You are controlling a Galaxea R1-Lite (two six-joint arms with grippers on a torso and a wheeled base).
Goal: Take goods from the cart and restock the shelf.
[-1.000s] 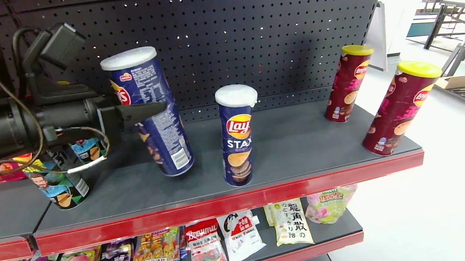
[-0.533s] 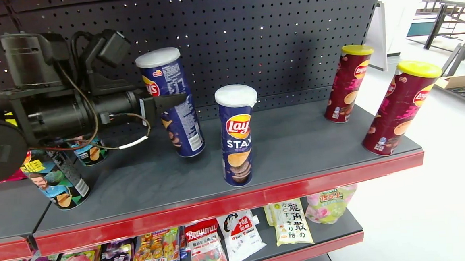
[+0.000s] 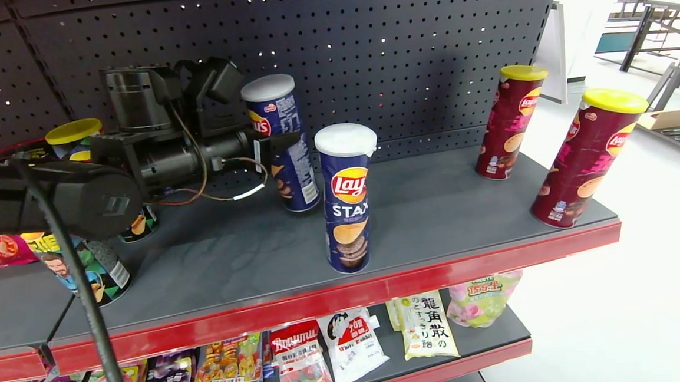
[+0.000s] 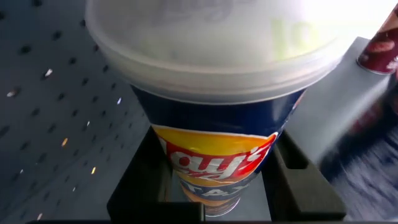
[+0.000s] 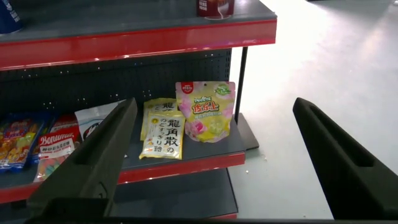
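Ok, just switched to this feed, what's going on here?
The left claw grips a blue chip can around its middle, slightly tilted, at the back of the upper shelf by the pegboard, behind a second blue can standing near the front edge. Whether its base rests on the shelf is unclear. The right claw is open and empty, low down, facing the snack bags on the lower shelf.
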